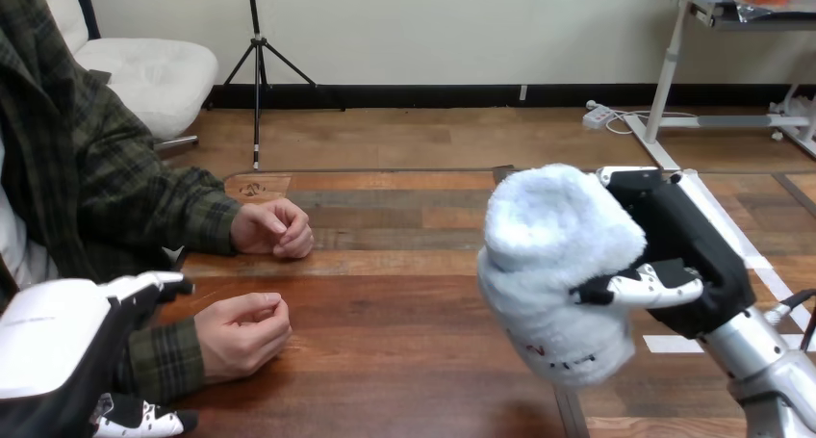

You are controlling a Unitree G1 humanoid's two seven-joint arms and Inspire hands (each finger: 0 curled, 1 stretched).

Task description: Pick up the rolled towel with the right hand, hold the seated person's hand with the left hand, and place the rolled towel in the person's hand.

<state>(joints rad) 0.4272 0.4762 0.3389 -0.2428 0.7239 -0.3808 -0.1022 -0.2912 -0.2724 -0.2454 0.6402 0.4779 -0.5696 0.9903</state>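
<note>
The right hand (688, 250) is curled around the rolled towel (553, 265), held above the table (404, 371). The left hand (58, 351) is beside the person's nearer hand (241, 334); it is open and empty.

Nothing I can read from here. Small reddish marks sit low on the rolled towel (553, 255), too blurred to make out. A dark stamp (252, 189) on the far edge of the table (404, 313), just beyond the person's farther hand (272, 228), is illegible too.
</note>
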